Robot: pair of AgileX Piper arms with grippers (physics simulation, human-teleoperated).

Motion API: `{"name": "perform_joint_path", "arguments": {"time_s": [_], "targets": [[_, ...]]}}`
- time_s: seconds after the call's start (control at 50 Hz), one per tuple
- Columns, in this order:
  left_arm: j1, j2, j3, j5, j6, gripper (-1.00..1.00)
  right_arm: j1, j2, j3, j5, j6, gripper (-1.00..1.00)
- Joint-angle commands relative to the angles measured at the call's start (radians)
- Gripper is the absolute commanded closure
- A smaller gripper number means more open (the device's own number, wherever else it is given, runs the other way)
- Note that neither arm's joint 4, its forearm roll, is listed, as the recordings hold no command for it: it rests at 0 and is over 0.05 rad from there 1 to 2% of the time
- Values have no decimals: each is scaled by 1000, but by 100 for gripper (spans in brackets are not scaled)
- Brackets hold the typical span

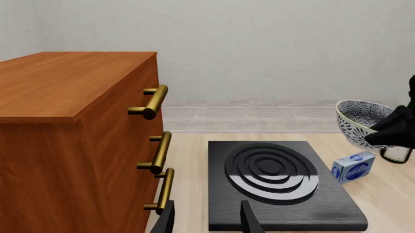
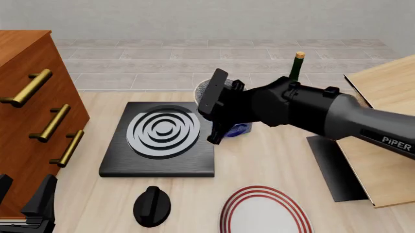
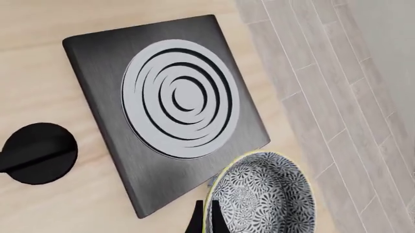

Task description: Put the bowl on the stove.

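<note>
The grey-white speckled bowl (image 3: pixel 266 196) is held by its rim in my right gripper (image 3: pixel 209 216), which is shut on it. In the front view the bowl (image 2: pixel 202 89) is mostly hidden behind the right gripper (image 2: pixel 217 119), at the far right corner of the stove (image 2: pixel 159 141). The stove is a black slab with a silver ringed burner and has nothing on it. It also shows in the left wrist view (image 1: pixel 279 179) and the right wrist view (image 3: pixel 175 107). The left wrist view shows the bowl (image 1: pixel 362 119) beyond the stove. My left gripper (image 2: pixel 26 206) is open and empty at the near left.
A wooden cabinet (image 2: pixel 32 111) with brass handles stands left of the stove. A black knob (image 2: pixel 152 206) and a red-rimmed plate (image 2: pixel 263 211) lie in front. A blue box (image 2: pixel 240 130) and a bottle (image 2: pixel 297 65) are behind the right arm. A wooden board (image 2: pixel 382 121) is at right.
</note>
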Motion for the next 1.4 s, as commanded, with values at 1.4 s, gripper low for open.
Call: {"name": "perform_joint_path", "arguments": {"time_s": [1.4], "targets": [[0, 0, 0, 0, 0, -100, 186, 499, -652, 174, -4, 100]]}}
